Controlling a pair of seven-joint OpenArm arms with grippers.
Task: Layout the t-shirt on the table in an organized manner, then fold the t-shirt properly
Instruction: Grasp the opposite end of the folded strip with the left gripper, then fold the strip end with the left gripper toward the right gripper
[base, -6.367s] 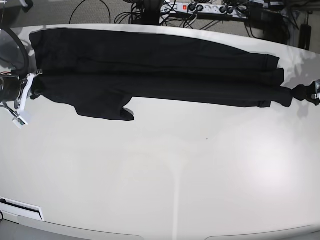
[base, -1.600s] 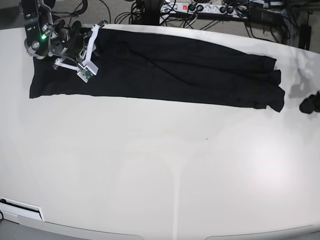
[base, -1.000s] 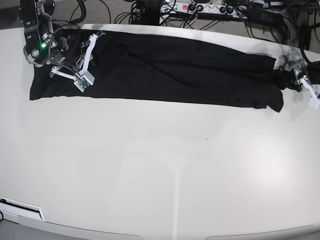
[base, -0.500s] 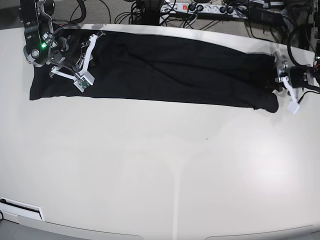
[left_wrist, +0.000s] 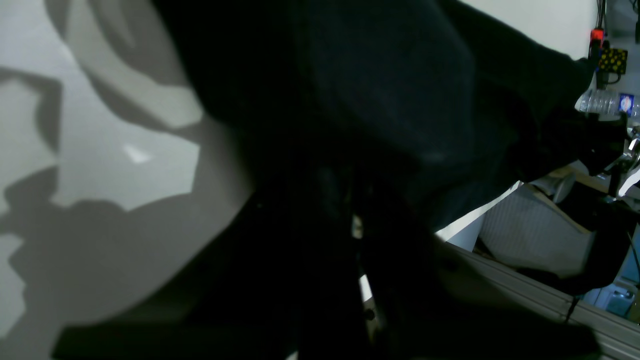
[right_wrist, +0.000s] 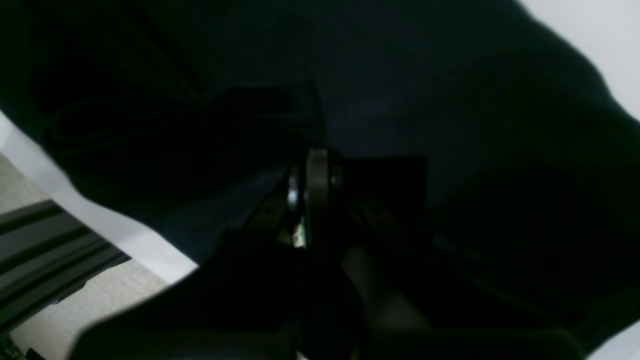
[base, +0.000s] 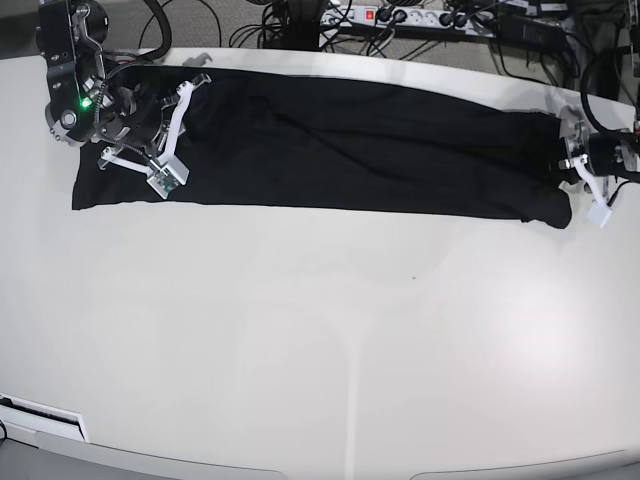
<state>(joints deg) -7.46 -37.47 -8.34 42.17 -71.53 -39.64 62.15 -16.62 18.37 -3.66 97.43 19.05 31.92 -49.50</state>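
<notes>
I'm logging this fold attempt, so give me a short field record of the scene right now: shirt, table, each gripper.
shirt: black t-shirt stretched into a long band along the far side
table: white table
left gripper: left gripper at the band's end, closing on the fabric
right gripper: right gripper shut on the opposite end

Plain black soft fabric t-shirt (base: 340, 140) lies stretched left to right across the far part of the large glossy white table (base: 330, 330); cables and power strip (base: 400, 17) behind the table's far edge.
</notes>
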